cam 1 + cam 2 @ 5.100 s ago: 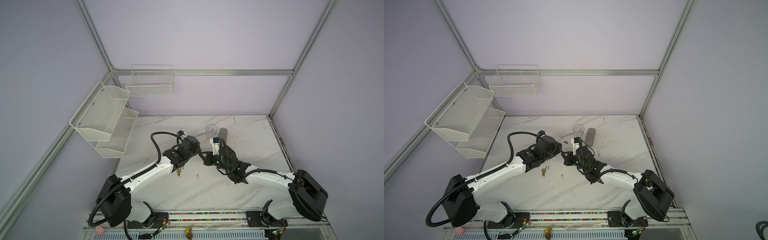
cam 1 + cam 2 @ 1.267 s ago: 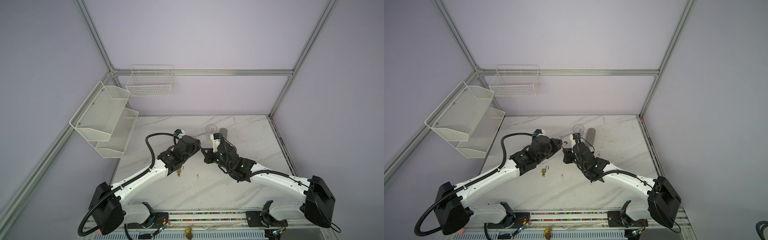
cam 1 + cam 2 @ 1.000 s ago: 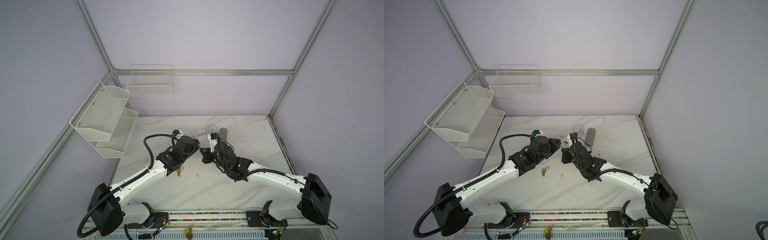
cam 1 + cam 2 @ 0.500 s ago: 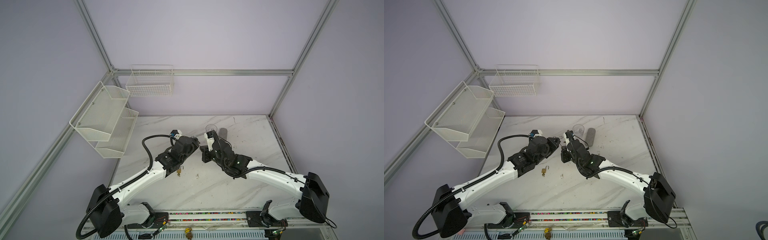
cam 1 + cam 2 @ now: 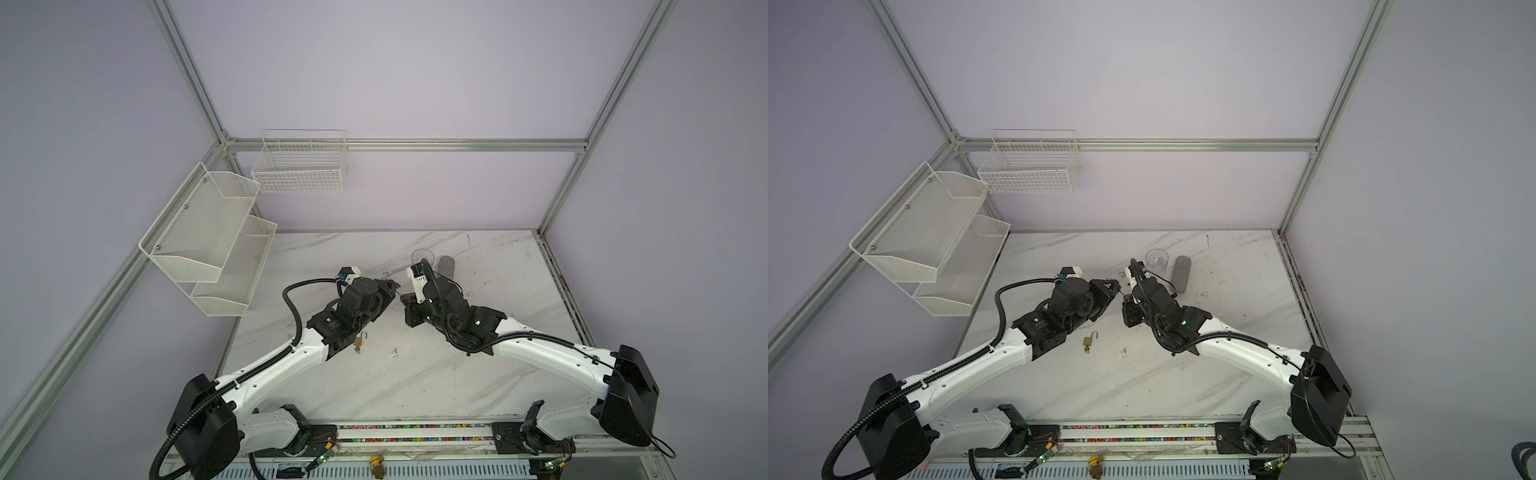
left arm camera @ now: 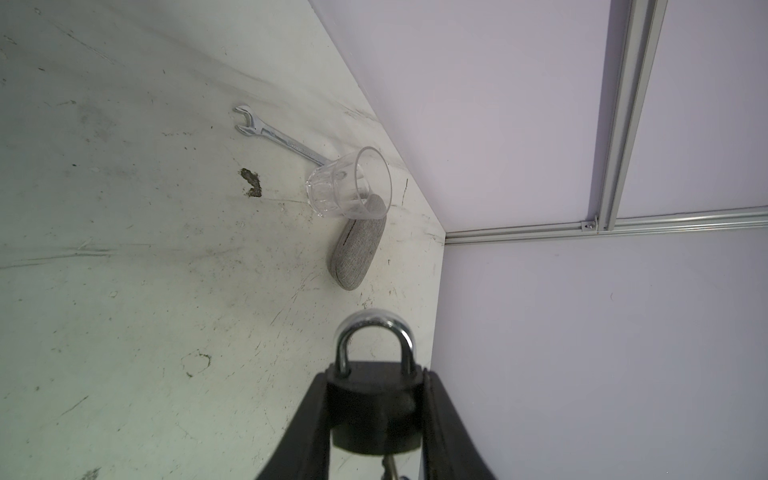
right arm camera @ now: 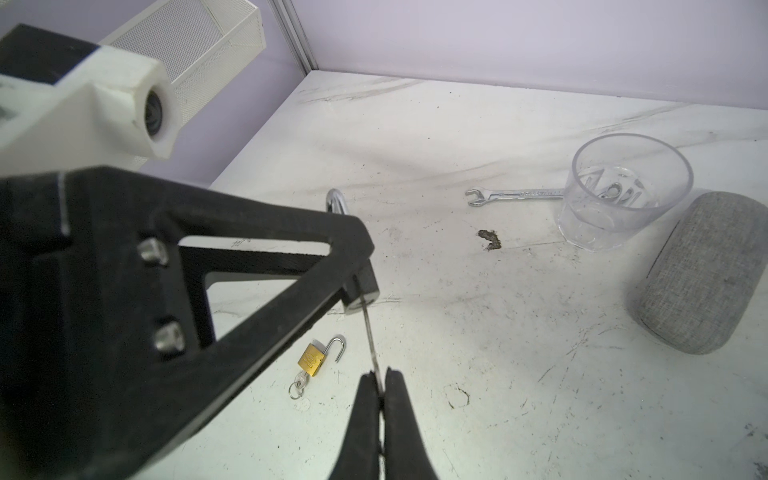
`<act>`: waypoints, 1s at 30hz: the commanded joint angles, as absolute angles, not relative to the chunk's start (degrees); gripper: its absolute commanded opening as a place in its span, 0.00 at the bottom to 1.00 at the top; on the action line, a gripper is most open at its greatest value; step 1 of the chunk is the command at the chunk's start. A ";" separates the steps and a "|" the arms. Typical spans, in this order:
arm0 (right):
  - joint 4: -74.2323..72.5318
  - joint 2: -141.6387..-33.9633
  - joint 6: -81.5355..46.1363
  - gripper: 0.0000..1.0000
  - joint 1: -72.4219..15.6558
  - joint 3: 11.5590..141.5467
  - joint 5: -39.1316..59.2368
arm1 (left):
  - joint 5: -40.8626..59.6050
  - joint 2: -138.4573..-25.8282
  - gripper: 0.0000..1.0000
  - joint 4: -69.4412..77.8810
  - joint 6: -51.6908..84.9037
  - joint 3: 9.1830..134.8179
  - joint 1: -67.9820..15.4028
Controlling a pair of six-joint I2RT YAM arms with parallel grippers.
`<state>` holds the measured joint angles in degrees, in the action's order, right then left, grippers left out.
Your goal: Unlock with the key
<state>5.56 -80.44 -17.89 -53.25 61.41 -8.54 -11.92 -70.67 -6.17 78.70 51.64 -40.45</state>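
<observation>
My left gripper (image 6: 376, 376) is shut on a black padlock (image 6: 376, 419), its jaws pressing the body's two sides. The silver shackle (image 6: 374, 332) sticks out past the fingertips, both legs in the body. My right gripper (image 7: 379, 376) is shut on a thin silver key (image 7: 371, 336). The key's blade runs from the fingertips up into the underside of the padlock (image 7: 360, 286). In both top views the two grippers meet tip to tip above the table's middle, left gripper (image 5: 390, 286) and right gripper (image 5: 405, 297).
A small brass padlock (image 7: 311, 359) lies on the marble table with its shackle open and a key ring below it. At the back stand a clear cup (image 7: 623, 191), a wrench (image 7: 515, 194) and a grey case (image 7: 702, 274). White mesh shelves (image 5: 208, 245) hang on the left wall.
Both grippers have risen together a little. The padlock and the key stay held as before.
</observation>
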 commanded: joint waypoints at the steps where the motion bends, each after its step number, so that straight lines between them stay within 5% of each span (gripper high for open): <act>1: 6.39 -78.99 -17.88 0.00 -51.59 63.52 -18.36 | -10.17 -68.51 0.00 -8.48 79.23 49.39 -40.03; 30: 0.02 -82.63 -16.26 0.00 -56.18 62.54 -21.43 | -3.87 -65.84 0.00 0.48 92.22 46.23 -39.59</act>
